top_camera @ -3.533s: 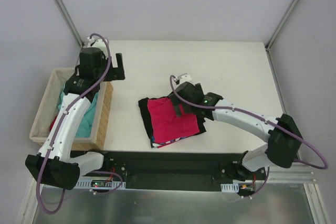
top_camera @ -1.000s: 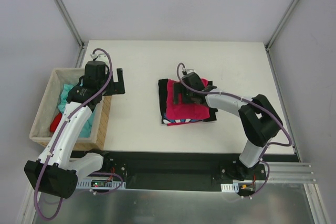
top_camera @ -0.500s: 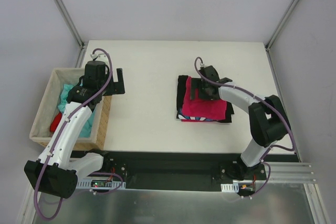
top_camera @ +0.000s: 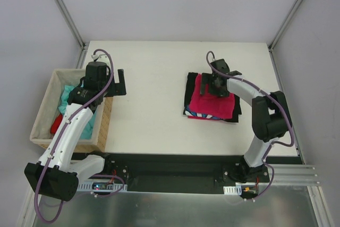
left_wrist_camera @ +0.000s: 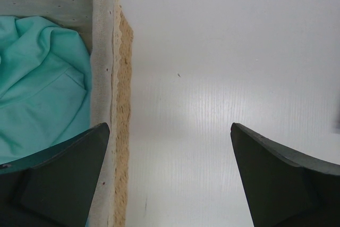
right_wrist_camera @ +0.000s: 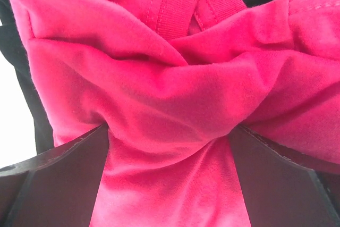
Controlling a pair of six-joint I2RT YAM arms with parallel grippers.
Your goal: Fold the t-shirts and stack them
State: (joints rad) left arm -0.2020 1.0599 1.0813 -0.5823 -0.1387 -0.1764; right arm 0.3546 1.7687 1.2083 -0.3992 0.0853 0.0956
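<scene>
A folded stack of t-shirts lies right of the table's middle: a magenta-pink one (top_camera: 217, 106) on top, a black one (top_camera: 189, 92) under it, and a striped edge (top_camera: 196, 114) showing at the front. My right gripper (top_camera: 217, 84) presses down on the stack's far end. In the right wrist view its jaws stand open, the pink cloth (right_wrist_camera: 170, 78) bunched between the fingers, with black cloth (right_wrist_camera: 21, 78) at the left. My left gripper (top_camera: 121, 82) hangs open over the basket's right rim. A teal-green shirt (left_wrist_camera: 42, 89) and a bright red shirt (top_camera: 56, 125) lie in the basket.
The tan wicker basket (top_camera: 106, 116) with cloth lining (left_wrist_camera: 103, 51) stands at the table's left edge. Bare white tabletop (top_camera: 149, 99) lies between the basket and the stack. Grey walls and metal posts frame the table.
The right gripper has slid to the right and slightly back with the stack under it, turning the stack a little. The left arm has held still.
</scene>
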